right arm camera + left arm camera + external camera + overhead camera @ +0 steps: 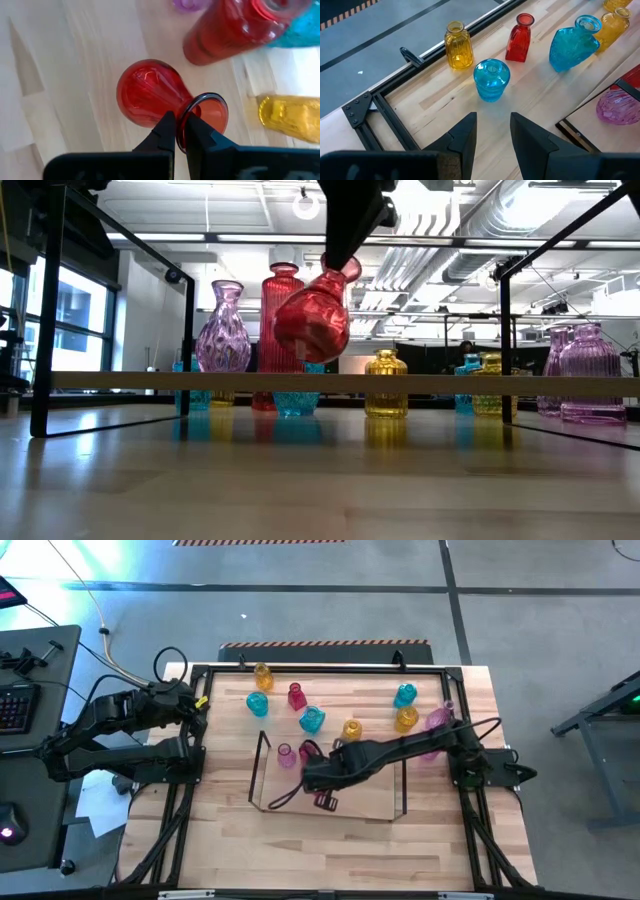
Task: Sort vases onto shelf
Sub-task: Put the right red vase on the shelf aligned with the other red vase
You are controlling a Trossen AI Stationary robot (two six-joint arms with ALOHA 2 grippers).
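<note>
My right gripper (318, 780) reaches over the shelf (380, 808), a clear tray with dark end frames, and is shut on a round red vase (312, 322). A pink vase (222, 330) and a tall red vase (283, 295) stand upright on the shelf behind it. Yellow (458, 44), cyan (491, 79) and red (520, 39) vases stand on the table beyond the shelf. My left gripper (492, 140) waits open at the table's left edge, nothing between its fingers. My right gripper pinches the red vase's rim (186, 116) between its two fingers, one finger in the mouth and one outside the neck. The fingers come from above, slanting down. The vase hangs tilted below them, its round body (308, 330) just above the shelf's plate.
More vases stand at the table's far right: cyan (405, 695), yellow (406, 720), pink (438, 720). Another yellow vase (351, 730) and a cyan one (312, 720) stand just beyond the shelf's far edge. A black metal frame (200, 668) runs round the table.
</note>
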